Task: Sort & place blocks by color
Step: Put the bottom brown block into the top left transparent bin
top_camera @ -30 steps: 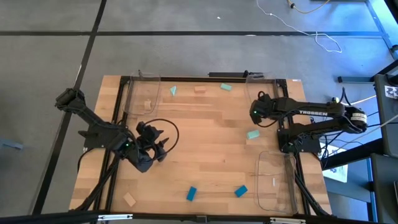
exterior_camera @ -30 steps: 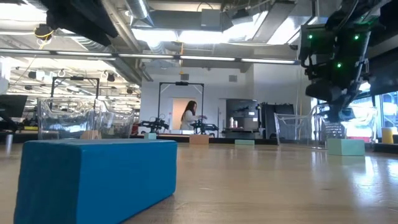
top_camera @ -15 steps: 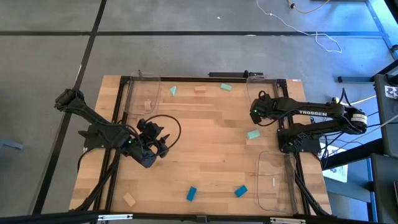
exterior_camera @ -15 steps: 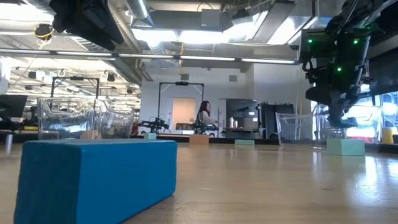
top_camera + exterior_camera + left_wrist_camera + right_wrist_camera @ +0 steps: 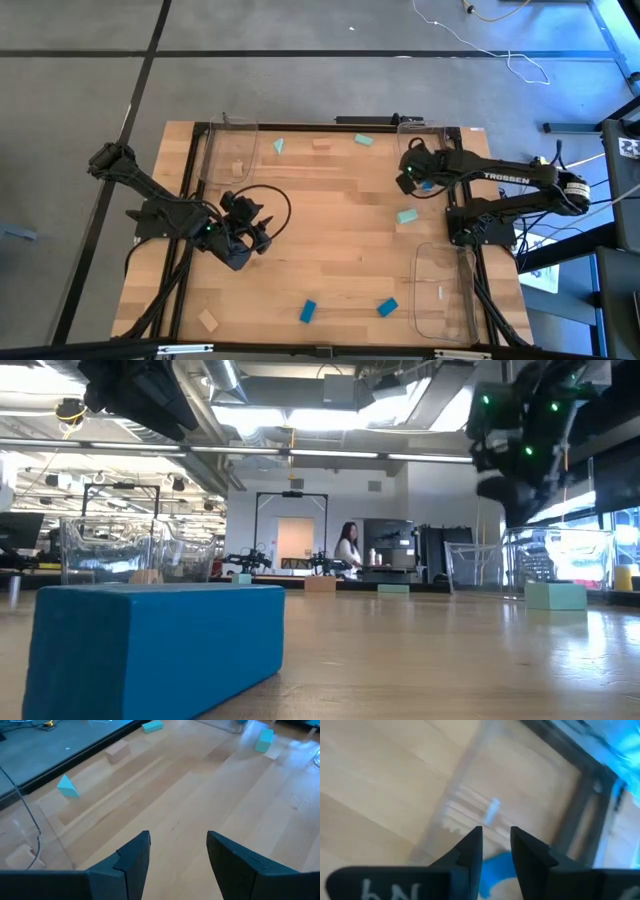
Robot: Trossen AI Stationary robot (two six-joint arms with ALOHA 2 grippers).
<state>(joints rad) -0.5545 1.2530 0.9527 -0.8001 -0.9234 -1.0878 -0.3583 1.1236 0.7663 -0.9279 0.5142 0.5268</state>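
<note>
High view: the left gripper (image 5: 262,238) sits over the left-centre of the table (image 5: 330,270), fingers parted and empty. The right gripper (image 5: 404,182) hangs at the near edge of the far-right clear tray (image 5: 425,150), with a bright blue block (image 5: 427,184) showing just beside the wrist. A mint block (image 5: 406,215) lies on the wood near that arm. Two more blue blocks (image 5: 308,311) (image 5: 387,308) lie at the near edge, a tan block (image 5: 207,320) at the near-left corner. Along the far edge lie a mint wedge (image 5: 279,146), a tan block (image 5: 321,144) and a mint block (image 5: 363,140). Another tan block (image 5: 237,169) lies in the far-left tray (image 5: 230,150).

Low view: a blue block (image 5: 155,645) fills the foreground. The right arm's gripper is raised above the table; a mint block (image 5: 555,596) stands below and to one side of it. A person (image 5: 349,550) is in the room behind.

Left wrist view: the fingers (image 5: 134,862) stand apart, nothing between them, bare wood ahead.

Right wrist view: the fingers (image 5: 472,851) show a narrow gap, holding nothing; a blue block (image 5: 495,870) lies beneath them, over the tray's wall.
</note>
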